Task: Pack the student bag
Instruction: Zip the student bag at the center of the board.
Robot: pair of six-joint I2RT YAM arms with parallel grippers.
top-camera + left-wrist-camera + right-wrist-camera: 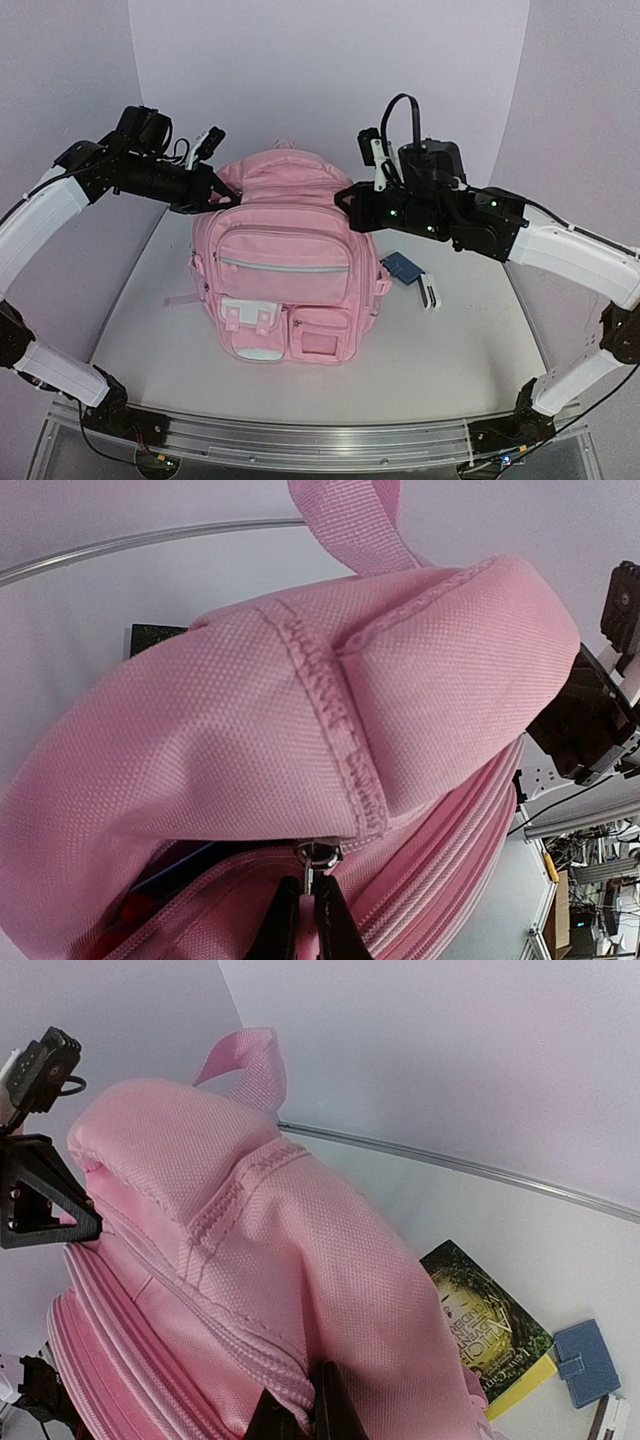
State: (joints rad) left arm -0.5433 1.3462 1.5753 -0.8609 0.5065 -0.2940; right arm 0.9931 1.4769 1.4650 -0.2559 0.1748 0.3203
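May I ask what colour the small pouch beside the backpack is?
The pouch is blue; right wrist view shows it best.

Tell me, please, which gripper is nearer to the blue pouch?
Right. The right gripper grips the student bag on the side where the blue pouch lies; the left gripper grips its opposite side.

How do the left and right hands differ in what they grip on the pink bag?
The left hand is shut on the metal zipper pull; the right hand is shut on plain fabric of the student bag, with no pull visible. In the top view the left hand is at the bag's upper left and the right hand at its upper right. Shared: both are shut, near the bag's top.
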